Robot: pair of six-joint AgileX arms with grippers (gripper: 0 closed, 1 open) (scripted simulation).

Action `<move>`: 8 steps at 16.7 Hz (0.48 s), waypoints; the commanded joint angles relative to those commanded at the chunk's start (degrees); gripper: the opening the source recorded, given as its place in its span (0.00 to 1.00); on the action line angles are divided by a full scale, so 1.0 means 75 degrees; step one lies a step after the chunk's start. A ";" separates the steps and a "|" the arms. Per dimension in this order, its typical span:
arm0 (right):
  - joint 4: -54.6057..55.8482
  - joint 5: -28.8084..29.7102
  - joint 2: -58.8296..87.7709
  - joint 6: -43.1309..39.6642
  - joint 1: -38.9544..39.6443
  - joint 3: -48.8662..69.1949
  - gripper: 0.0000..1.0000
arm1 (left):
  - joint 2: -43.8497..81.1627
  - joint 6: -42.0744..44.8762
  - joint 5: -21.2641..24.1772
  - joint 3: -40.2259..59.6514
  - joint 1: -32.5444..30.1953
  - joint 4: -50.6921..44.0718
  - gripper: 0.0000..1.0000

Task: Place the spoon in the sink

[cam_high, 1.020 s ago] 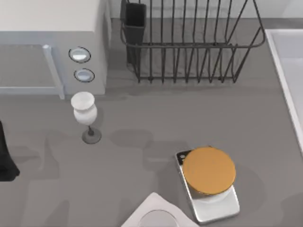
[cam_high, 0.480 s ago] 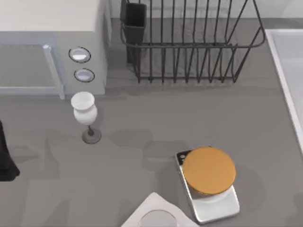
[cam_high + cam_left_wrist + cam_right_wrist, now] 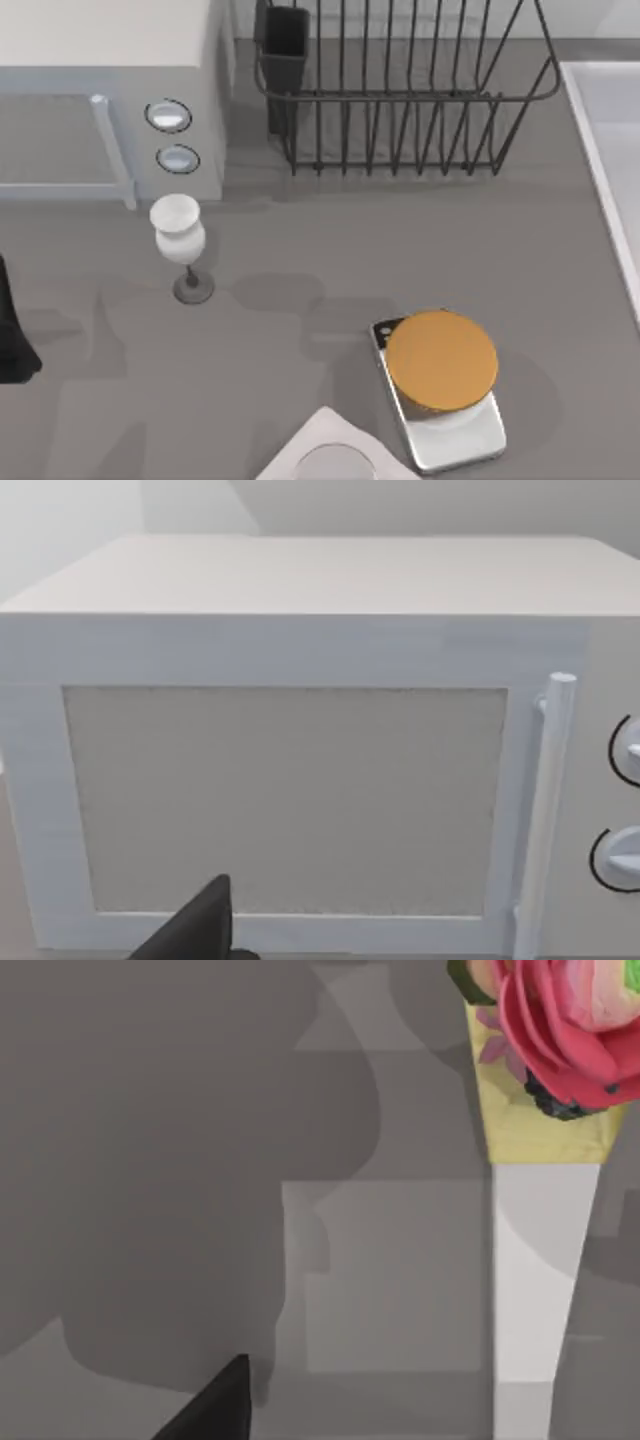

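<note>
The spoon is out of view. The sink (image 3: 603, 165) is a pale basin with a raised straight rim, running along the table's right edge. My left arm (image 3: 10, 335) is a dark shape parked at the far left edge of the table. A dark tip of my left gripper (image 3: 200, 932) faces the front of a white microwave (image 3: 290, 800). A dark tip of my right gripper (image 3: 215, 1405) hangs over bare grey table, near a pink flower (image 3: 560, 1030) in a tall pale vase (image 3: 535, 1260).
The white microwave (image 3: 100, 90) with two round knobs stands at the back left, and a black wire rack (image 3: 400, 90) at the back middle. A white wine glass (image 3: 180, 240) stands left of centre. An orange disc (image 3: 441, 360) lies on a silver slab (image 3: 460, 430), next to a white object (image 3: 325, 450).
</note>
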 joint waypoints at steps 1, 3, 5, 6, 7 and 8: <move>0.0036 0.0000 0.0019 0.0001 0.0000 -0.0022 1.00 | 0.0000 0.0000 0.0000 0.0000 0.0000 0.0000 1.00; 0.0036 0.0000 0.0019 0.0001 0.0000 -0.0022 1.00 | 0.0000 0.0000 0.0000 0.0000 0.0000 0.0000 1.00; 0.0036 0.0000 0.0019 0.0001 0.0000 -0.0022 0.92 | 0.0000 0.0000 0.0000 0.0000 0.0000 0.0000 1.00; 0.0036 0.0000 0.0019 0.0001 0.0000 -0.0022 0.85 | 0.0000 0.0000 0.0000 0.0000 0.0000 0.0000 1.00; 0.0036 0.0000 0.0019 0.0001 0.0000 -0.0022 0.77 | 0.0000 0.0000 0.0000 0.0000 0.0000 0.0000 1.00; 0.0036 0.0000 0.0019 0.0001 0.0000 -0.0022 0.70 | 0.0000 0.0000 0.0000 0.0000 0.0000 0.0000 1.00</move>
